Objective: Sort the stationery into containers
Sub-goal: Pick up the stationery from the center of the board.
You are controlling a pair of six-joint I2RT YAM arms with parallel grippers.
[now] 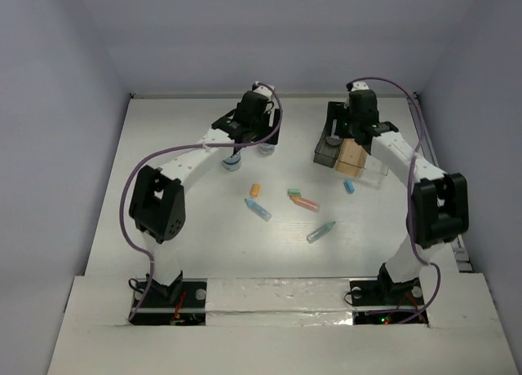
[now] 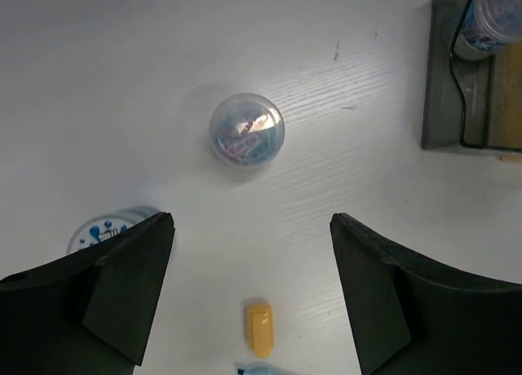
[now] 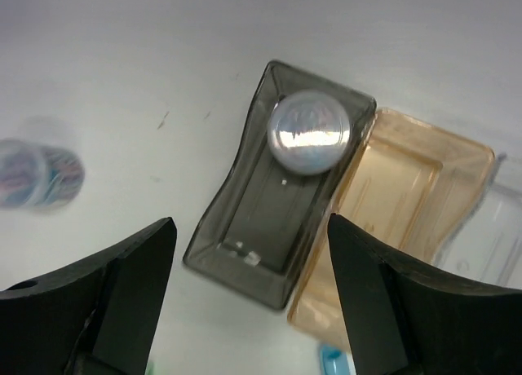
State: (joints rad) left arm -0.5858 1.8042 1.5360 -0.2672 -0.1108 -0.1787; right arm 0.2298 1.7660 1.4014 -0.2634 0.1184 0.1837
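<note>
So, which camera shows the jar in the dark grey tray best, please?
Right wrist: the jar sits whole and close in the dark grey tray. Left wrist clips it at the frame's corner; top external shows it only as a tiny speck.

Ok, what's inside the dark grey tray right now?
One round jar sits at one end of the dark grey tray; the rest of its floor is bare. Glare on the lid hides the jar's contents, and the floor beneath it is covered.
</note>
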